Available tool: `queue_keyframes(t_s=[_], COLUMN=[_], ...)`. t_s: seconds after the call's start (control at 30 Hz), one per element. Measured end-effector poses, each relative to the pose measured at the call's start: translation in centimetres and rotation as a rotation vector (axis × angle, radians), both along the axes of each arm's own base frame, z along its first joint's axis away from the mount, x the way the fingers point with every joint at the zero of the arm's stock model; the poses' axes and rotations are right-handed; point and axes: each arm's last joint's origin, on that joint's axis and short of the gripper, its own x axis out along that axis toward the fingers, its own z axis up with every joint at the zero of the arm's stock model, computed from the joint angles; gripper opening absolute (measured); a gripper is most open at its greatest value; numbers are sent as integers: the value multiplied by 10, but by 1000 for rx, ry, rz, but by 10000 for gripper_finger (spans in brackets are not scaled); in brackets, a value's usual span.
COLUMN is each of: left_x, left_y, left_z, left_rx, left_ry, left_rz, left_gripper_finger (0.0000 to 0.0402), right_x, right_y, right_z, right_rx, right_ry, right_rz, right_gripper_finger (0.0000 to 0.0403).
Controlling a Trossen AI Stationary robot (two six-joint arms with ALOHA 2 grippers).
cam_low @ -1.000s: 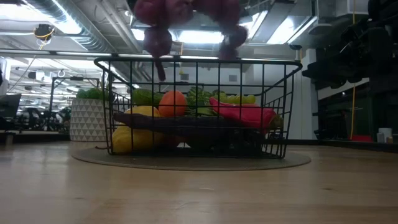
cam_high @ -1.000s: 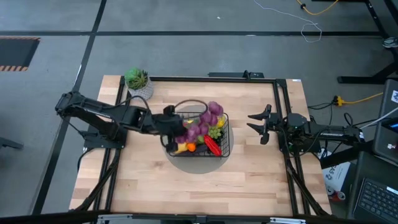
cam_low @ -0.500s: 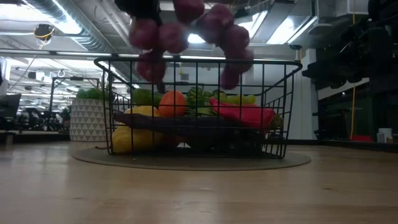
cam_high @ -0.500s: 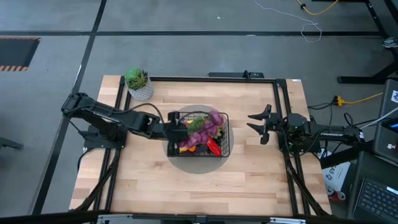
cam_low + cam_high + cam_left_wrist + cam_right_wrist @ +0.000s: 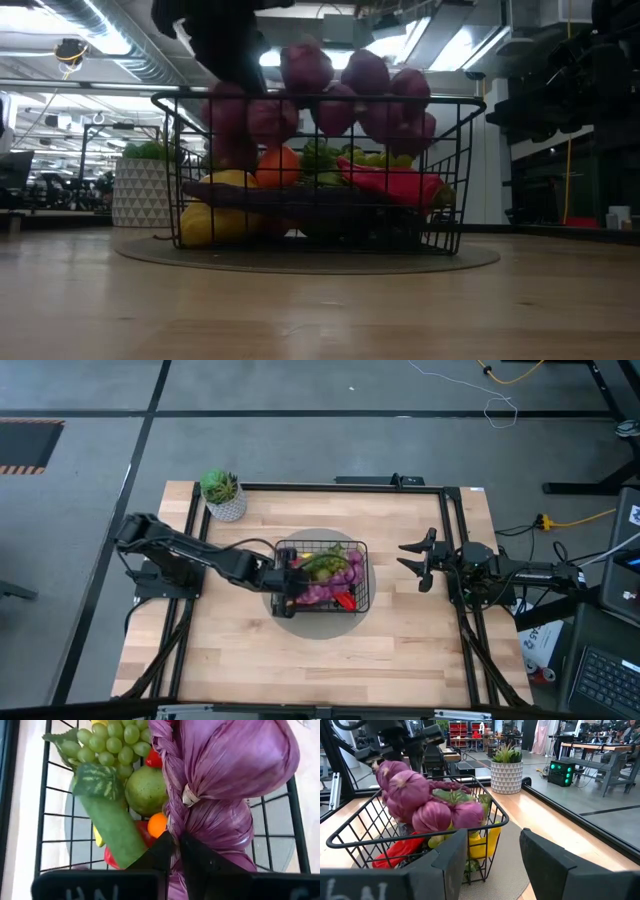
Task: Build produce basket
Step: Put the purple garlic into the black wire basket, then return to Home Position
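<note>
Now the left pincer (image 5: 283, 577), nearly closed on the purple bunch (image 5: 330, 586), lowers it into the basket (image 5: 362, 598) at mid-bench; next, release. Right pincer (image 5: 416, 560) waits, partly open.

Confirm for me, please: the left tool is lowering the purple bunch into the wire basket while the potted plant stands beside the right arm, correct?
Not quite. The potted plant stands at the table's far corner on the left arm's side, not beside the right arm, as the high view shows. The rest holds: the left tool holds the purple bunch over the wire basket.
</note>
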Motion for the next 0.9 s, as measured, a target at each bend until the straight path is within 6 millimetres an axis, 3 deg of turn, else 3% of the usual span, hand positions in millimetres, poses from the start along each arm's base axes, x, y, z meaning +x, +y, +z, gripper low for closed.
queue_keyframes(t_s=[0.23, 0.47, 0.9], left_x=[7, 5, 4], left_y=[-1, -1, -2], left_z=[-10, -8, -9], left_rx=[-69, -84, -108], left_ry=[-11, -17, -16], left_rz=[103, 113, 142], left_gripper_finger=[29, 34, 116], right_x=[0, 0, 0], right_y=[0, 0, 0], right_z=[0, 0, 0], right_rx=[0, 0, 0], right_ry=[0, 0, 0], right_rz=[0, 0, 0], right_gripper_finger=[184, 184, 184])
